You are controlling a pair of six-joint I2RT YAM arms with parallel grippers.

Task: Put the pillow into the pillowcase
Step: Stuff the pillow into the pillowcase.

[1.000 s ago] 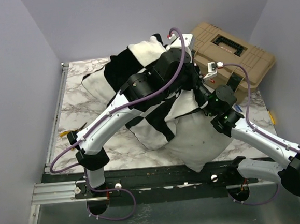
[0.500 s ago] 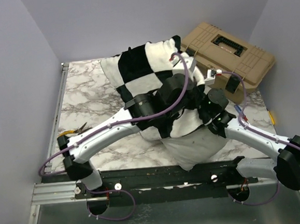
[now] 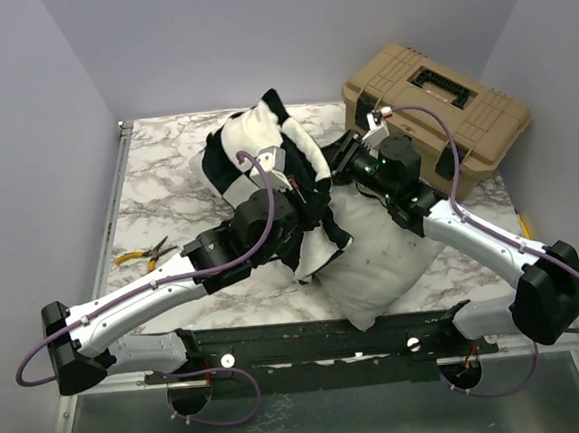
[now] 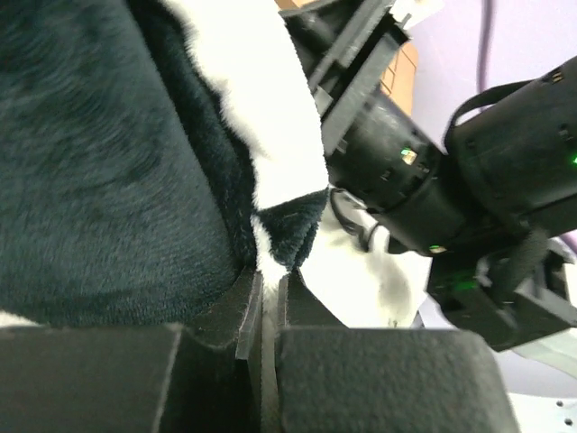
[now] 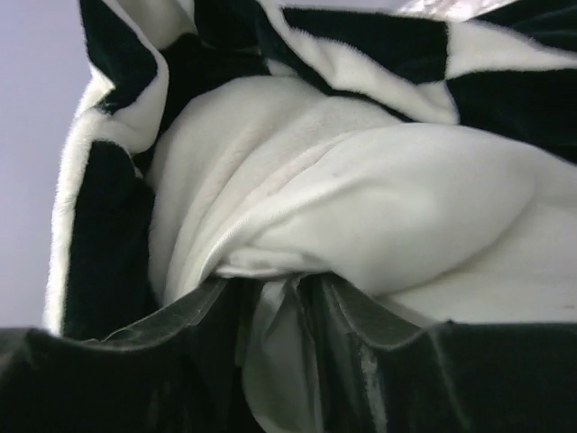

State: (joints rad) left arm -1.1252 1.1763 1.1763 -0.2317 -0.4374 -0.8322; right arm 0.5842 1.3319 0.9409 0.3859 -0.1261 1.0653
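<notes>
The pillow (image 3: 378, 255) lies slantwise on the marble bench (image 3: 167, 186). Its near end is bare and reaches toward the arms' bases. Its far end is under the bunched pillowcase (image 3: 253, 139), which stands heaped toward the back of the bench, left of centre.

The left arm reaches in from the near left. The left hand (image 4: 269, 289) is pressed together on an edge of the pillowcase (image 4: 108, 162), and a thin corner of black and white pile runs down into the slit between its fingers (image 4: 306, 311). In the top view this hand (image 3: 284, 172) sits at the near side of the heap, with checked cloth draped around it.

The right arm comes in from the near right, and the right hand (image 3: 343, 162) meets the cloth where pillow and case join. Its wrist view looks into folds of white cloth rimmed above and on the left by the checked pillowcase (image 5: 99, 225). The fingers (image 5: 356, 329) of this hand (image 5: 269, 293) stand a little apart, and a fold of smooth white cloth (image 5: 270, 361), apparently the pillow's, lies between them. Whether they pinch that fold cannot be told.

A tan toolbox (image 3: 441, 99) stands at the far right corner, just behind the right hand. Yellow-handled pliers (image 3: 144, 254) lie on the left of the bench, well apart from the pillow.
</notes>
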